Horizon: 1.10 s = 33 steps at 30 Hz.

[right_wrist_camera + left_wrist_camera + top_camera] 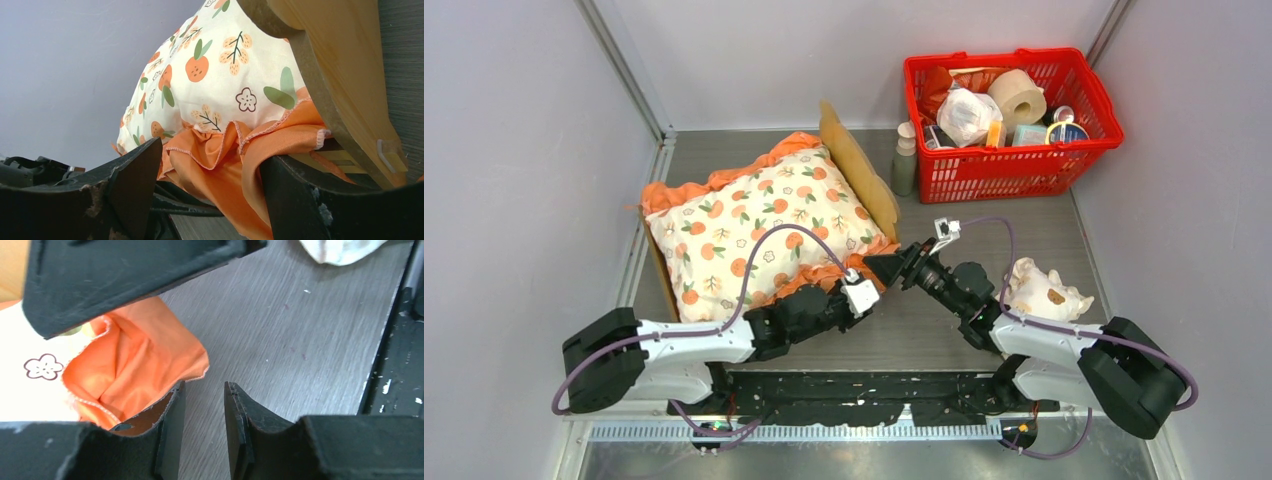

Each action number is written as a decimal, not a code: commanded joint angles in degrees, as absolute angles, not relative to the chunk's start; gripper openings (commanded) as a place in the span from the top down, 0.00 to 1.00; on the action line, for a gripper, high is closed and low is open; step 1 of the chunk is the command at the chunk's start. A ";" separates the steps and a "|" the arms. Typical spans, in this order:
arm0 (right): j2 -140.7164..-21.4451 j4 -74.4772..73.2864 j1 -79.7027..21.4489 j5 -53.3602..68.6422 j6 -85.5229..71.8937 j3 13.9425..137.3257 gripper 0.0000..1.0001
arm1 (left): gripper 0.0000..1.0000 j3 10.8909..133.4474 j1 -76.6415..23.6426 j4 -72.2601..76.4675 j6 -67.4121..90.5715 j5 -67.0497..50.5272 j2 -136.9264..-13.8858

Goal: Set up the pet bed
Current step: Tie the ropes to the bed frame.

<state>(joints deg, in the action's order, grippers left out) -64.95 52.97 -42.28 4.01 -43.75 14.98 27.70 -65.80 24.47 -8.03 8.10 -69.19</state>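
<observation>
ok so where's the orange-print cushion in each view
top external: cushion centre-left, lying on the pet bed.
left wrist: cushion at the far left edge, cream with one flower.
right wrist: cushion upper centre, beside the wooden headboard.
shared landmark: the orange ruffle at its near right corner.

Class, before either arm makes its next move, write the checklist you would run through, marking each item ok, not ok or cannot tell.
1. Cushion lies on the pet bed: ok.
2. Right gripper open, fingers astride the orange ruffle: ok.
3. Left gripper open, nothing between its fingers: ok.
4. Cushion seated square in the frame: cannot tell; ruffles hide the edges.
5. Frilled pillow on the bed: not ok; it lies on the table.
</observation>
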 commanded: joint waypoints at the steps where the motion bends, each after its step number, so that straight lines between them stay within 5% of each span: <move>1: -63.90 54.36 -42.58 4.55 -45.35 18.00 0.24 | 0.63 26.63 -66.19 33.81 -8.69 3.10 -68.07; 9: -63.04 53.28 -42.54 6.27 -44.29 18.58 0.23 | 0.63 28.44 -66.25 34.57 -12.78 3.15 -73.41; 23: -62.07 45.03 -42.20 5.05 -41.49 21.53 0.22 | 0.60 35.51 -62.93 33.23 -18.22 26.40 -83.49; 28: -63.40 46.13 -41.78 4.73 -41.48 21.26 0.22 | 0.54 33.41 -65.02 31.78 -28.43 29.98 -83.68; 33: -64.75 48.15 -41.37 4.45 -42.23 21.37 0.22 | 0.35 31.23 -67.85 31.67 -35.32 33.80 -83.15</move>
